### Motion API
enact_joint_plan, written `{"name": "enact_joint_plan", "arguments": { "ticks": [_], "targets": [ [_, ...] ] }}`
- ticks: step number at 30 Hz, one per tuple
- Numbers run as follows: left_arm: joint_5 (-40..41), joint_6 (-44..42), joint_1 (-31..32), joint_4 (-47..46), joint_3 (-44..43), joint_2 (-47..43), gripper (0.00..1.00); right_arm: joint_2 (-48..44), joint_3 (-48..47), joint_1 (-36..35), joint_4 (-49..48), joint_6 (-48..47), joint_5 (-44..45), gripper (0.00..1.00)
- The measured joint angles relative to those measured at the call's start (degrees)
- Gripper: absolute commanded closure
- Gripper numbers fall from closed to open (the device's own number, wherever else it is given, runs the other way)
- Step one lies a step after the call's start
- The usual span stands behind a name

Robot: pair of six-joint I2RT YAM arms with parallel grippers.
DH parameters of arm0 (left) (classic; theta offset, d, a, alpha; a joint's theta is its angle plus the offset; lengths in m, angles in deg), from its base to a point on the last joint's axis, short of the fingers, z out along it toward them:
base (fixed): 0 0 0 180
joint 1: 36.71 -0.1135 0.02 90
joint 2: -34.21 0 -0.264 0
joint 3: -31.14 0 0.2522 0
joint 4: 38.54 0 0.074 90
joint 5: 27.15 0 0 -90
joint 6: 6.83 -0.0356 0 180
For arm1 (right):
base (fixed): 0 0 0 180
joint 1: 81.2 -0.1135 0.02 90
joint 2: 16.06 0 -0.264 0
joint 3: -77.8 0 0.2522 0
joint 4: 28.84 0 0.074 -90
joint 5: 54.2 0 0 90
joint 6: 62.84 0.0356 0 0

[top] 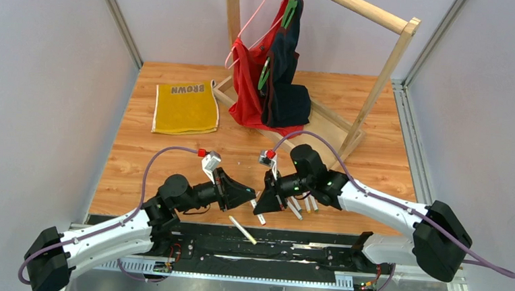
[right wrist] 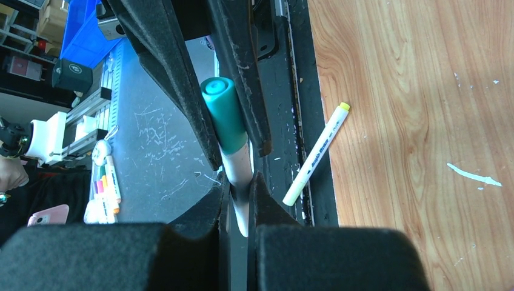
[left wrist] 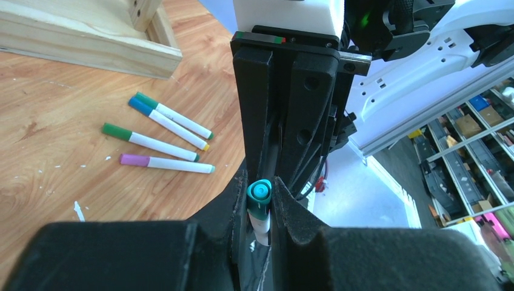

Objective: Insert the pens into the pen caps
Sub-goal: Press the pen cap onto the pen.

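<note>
Left gripper (left wrist: pixel 260 187) is pinching the teal cap (right wrist: pixel 224 115) while the right gripper (right wrist: pixel 239 183) is clamping the white pen (right wrist: pixel 234 162) poking out of it, mid-frame. Yellow-tipped pen (right wrist: pixel 316 153) is lying uncapped closer to my base than they are.

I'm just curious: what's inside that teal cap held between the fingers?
A white pen barrel goes into the teal cap. The pen's tip is covered by the cap, so its colour cannot be seen.

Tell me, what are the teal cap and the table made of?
The teal cap looks like smooth, slightly shiny plastic: even colour, soft highlights. The table looks like wood, or a wood-look laminate: light brown grain lines, matte.
</note>
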Motion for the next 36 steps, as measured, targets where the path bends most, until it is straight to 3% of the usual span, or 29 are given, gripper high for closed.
{"name": "enact_joint_plan", "arguments": {
  "ticks": [31, 36],
  "targets": [
    [3.54, -1.53, -0.31, -4.52, 1.60, -0.04, 1.00, 5.70, -0.09, 3.89, -12.41, 6.93, -7.74, 0.99],
    [3.65, -1.90, -0.31, -4.57, 1.29, -0.04, 0.88, 5.38, -0.09, 3.91, -12.39, 6.27, -7.74, 0.99]
  ]
}}
